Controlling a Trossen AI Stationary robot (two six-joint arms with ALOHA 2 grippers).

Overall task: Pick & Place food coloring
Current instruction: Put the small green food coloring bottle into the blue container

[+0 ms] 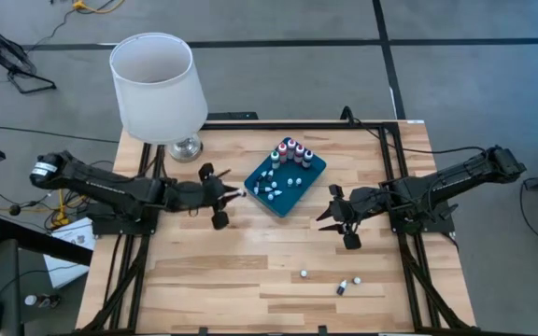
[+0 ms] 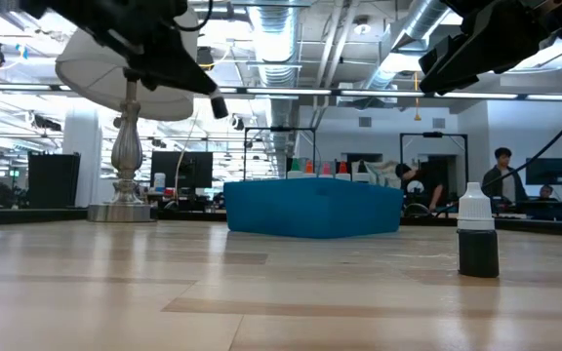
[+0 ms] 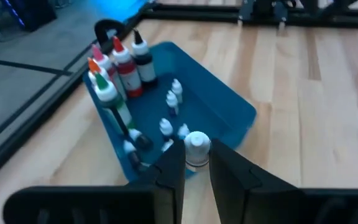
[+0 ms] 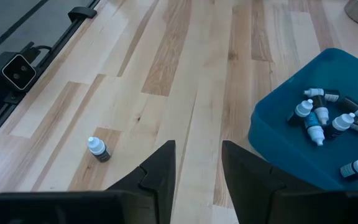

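Left hand [image 3: 196, 163] view shows gripped bottle [image 3: 197, 147]

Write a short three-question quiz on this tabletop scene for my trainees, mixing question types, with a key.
1. True or false: the left gripper is shut on a small white-capped bottle.
2. Where do the tall bottles stand? A) in the teal tray B) under the lamp C) on the floor
3. Fill in: the right gripper is ____, holding nothing.

Key: 1 true; 2 A; 3 open.
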